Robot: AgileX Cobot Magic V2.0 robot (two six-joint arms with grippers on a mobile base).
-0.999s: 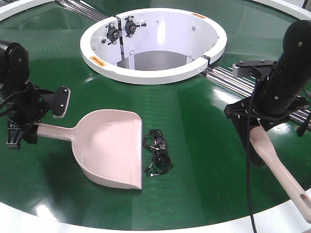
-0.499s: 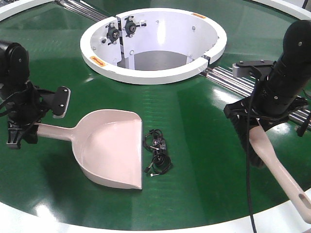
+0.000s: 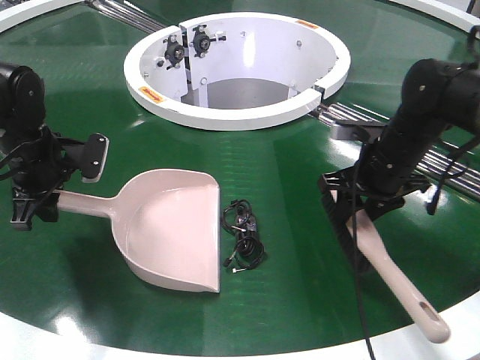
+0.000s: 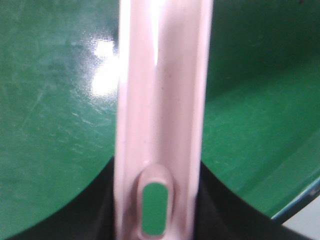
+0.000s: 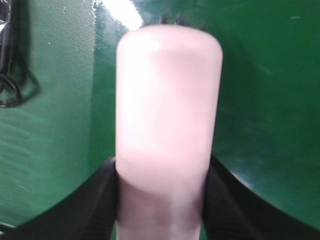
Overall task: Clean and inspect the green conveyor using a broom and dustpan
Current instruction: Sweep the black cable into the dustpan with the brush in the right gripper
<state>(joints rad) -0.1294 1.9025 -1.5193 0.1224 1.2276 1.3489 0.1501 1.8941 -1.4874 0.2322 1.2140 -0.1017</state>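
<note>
The beige-pink dustpan (image 3: 176,225) lies flat on the green conveyor (image 3: 300,165), its front lip facing right. My left gripper (image 3: 37,201) is shut on the dustpan's handle (image 4: 160,100), the slotted end sitting between the black fingers (image 4: 90,215). My right gripper (image 3: 361,204) is shut on the broom (image 3: 397,285). The broom's black bristles (image 3: 341,225) are above the belt and its tapered handle points toward the near right rim. In the right wrist view the broom's back (image 5: 167,100) fills the space between the jaws. A black cable tangle (image 3: 244,234) lies between the dustpan lip and the bristles.
The white central ring (image 3: 240,112) with its open well stands behind the tools. Metal rollers (image 3: 442,159) run in the seam at the right, behind the right arm. The white outer rim (image 3: 225,354) curves along the near edge. The cable tangle (image 5: 10,75) shows at the right wrist view's left edge.
My right arm has swung left and lower with the broom, bringing the bristles closer to the cable tangle. The left arm and dustpan have not moved.
</note>
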